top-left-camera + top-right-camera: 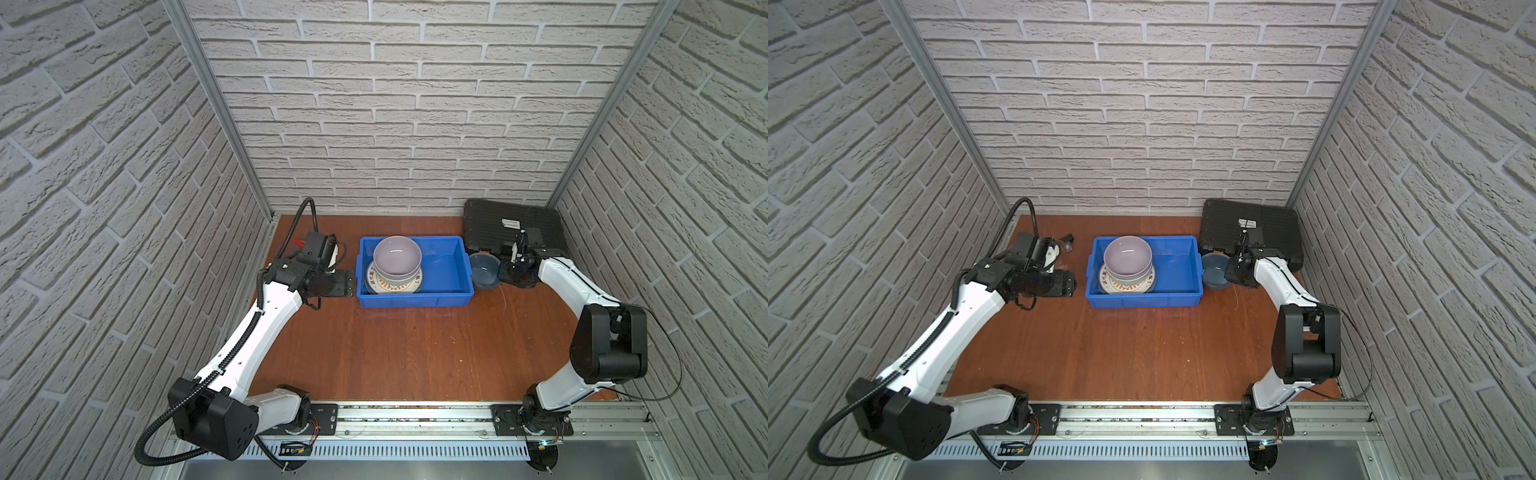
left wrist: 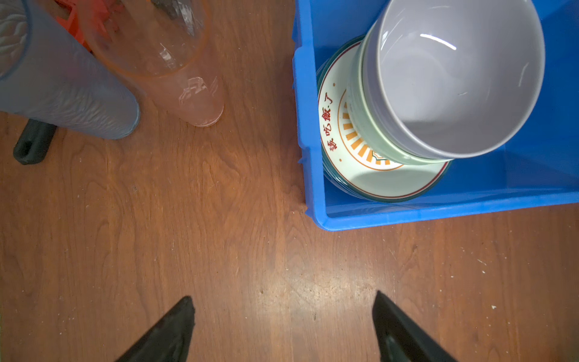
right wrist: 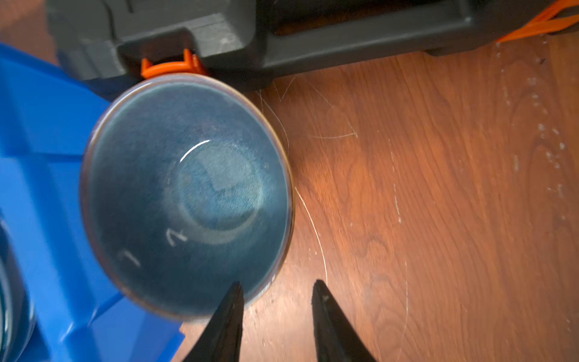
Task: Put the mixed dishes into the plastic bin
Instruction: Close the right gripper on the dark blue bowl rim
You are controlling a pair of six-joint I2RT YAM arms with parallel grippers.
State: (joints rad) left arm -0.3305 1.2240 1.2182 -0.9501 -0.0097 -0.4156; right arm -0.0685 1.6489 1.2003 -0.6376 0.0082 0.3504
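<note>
The blue plastic bin (image 1: 440, 299) (image 2: 407, 213) holds a stack. A lavender bowl (image 1: 397, 254) (image 2: 454, 78) sits in a pale green bowl (image 2: 369, 131), on an orange sunburst plate (image 2: 376, 181) over a teal-rimmed plate. A dark blue bowl (image 1: 484, 270) (image 3: 188, 194) stands on the table against the bin's right wall. My right gripper (image 3: 277, 283) (image 1: 503, 276) is open astride that bowl's rim, one finger over the inside and one outside. Left of the bin, my left gripper (image 2: 283, 297) (image 1: 347, 282) is wide open over bare wood. Two tumblers, one bluish (image 2: 62, 87) and one clear (image 2: 175, 62), stand beyond it.
A black ribbed tool case (image 1: 511, 224) (image 3: 282, 28) with orange latches lies at the back right, touching the dark blue bowl. A red openwork object lies behind the tumblers, and a black handle shows beside the bluish one. Brick-patterned walls enclose the wooden table (image 1: 415, 353) on three sides.
</note>
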